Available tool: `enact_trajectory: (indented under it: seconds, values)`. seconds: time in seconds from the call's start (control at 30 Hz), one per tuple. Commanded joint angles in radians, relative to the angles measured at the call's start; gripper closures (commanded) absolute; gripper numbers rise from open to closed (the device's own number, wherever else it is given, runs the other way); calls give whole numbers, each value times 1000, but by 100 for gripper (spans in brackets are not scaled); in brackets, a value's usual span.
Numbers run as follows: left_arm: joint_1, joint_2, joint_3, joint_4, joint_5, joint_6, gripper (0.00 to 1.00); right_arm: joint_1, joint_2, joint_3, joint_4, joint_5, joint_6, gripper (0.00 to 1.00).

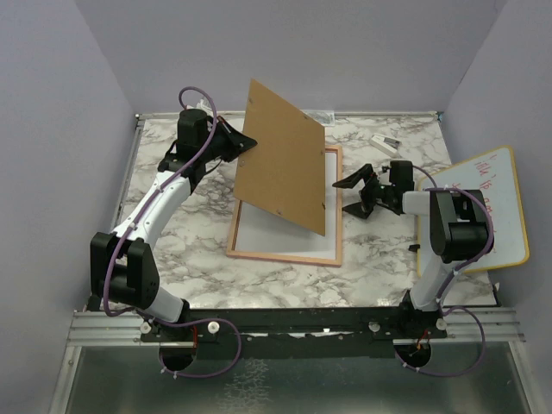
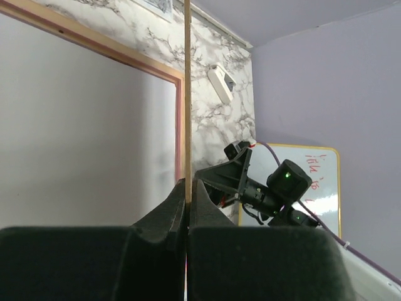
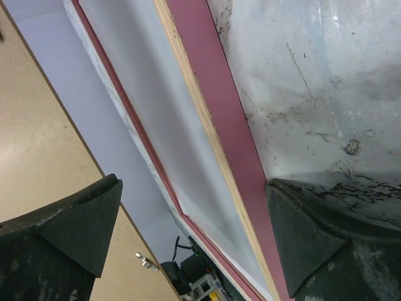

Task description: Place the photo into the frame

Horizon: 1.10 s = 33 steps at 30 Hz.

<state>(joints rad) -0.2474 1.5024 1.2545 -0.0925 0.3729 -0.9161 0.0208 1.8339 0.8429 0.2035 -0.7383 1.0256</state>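
Between our left fingers (image 2: 164, 216), pinched shut, stands the thin brown rectangular backing board (image 1: 285, 168), tilted above the pink-rimmed rectangular frame (image 1: 285, 257) lying flat on the marble bench (image 1: 379, 259). Our right fingers (image 3: 75, 219) gape empty beside its rim. The white sheet inside may be the photo, face down; if so, we should lower the board square to the rim.

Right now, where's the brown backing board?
Top view, centre of the table: the brown backing board is tilted up over the frame, pinched at its left edge by the left gripper.
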Motion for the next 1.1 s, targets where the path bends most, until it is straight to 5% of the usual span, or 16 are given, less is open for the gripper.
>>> enact_trajectory:
  seconds: [0.0, 0.43, 1.07]
  values:
    - [11, -47, -39, 86, 102, -9, 100, 7, -46, 18, -40, 80, 6, 0]
    - [10, 3, -106, 222, 153, -92, 100, 6, -152, 56, -250, 343, -64, 0]
    - [-7, 47, -158, 223, 128, -71, 100, 0, -125, 59, -282, 366, -46, 1]
